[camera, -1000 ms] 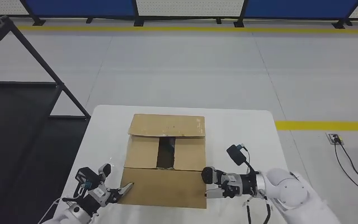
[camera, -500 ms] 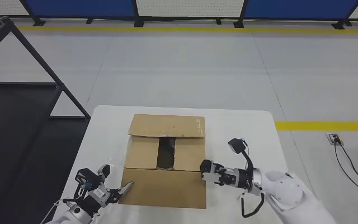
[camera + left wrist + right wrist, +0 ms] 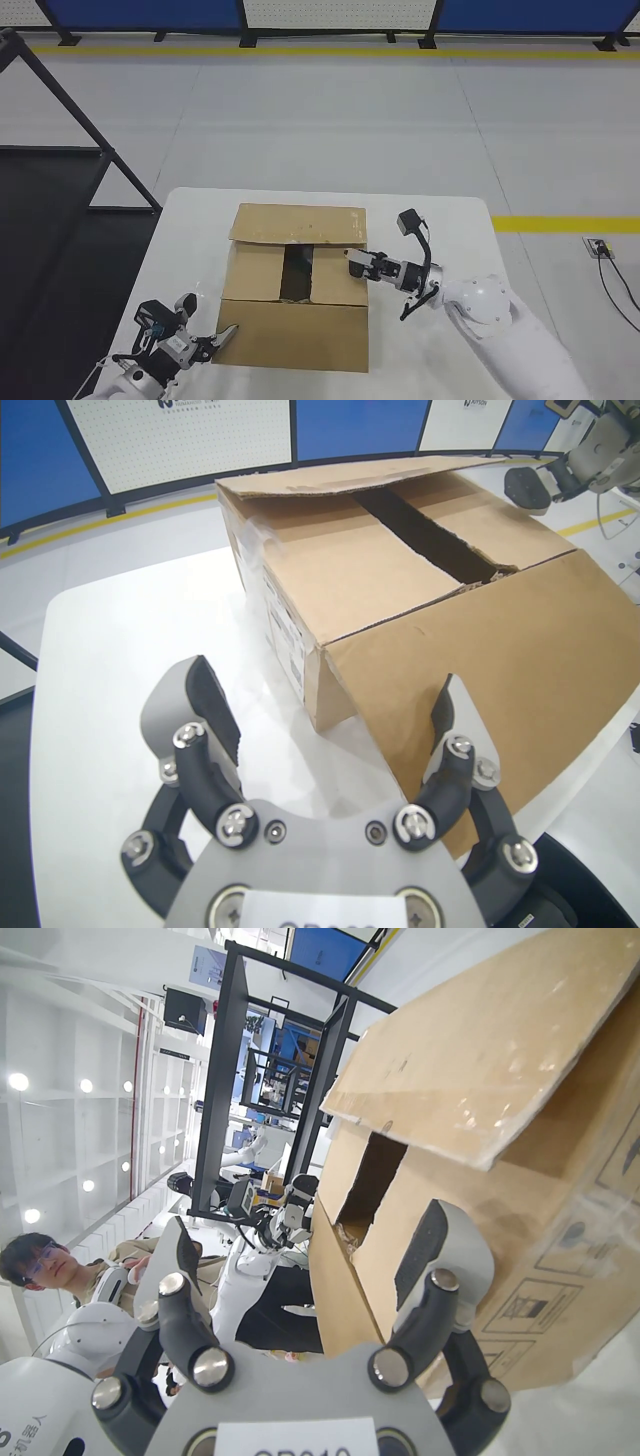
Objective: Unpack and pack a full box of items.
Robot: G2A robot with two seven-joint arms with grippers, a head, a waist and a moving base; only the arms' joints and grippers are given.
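Note:
A brown cardboard box (image 3: 295,290) stands in the middle of the white table (image 3: 185,250). Its two inner flaps lie flat with a dark gap (image 3: 297,272) between them, and the far outer flap (image 3: 300,224) is lifted a little. My left gripper (image 3: 215,338) is open beside the box's near left corner (image 3: 317,680), with nothing between its fingers (image 3: 210,700). My right gripper (image 3: 353,262) is open at the box's right side, level with its top. In the right wrist view the box's edge (image 3: 345,1298) runs between the open fingers (image 3: 425,1248).
A black metal frame (image 3: 70,140) stands off the table's left side. Bare table surface lies to the left (image 3: 125,640) and right (image 3: 440,235) of the box. The table's near edge is close behind both arms.
My right gripper has moved from the box's near right corner along its right side to about the middle of that side. The left gripper and the box have stayed put.

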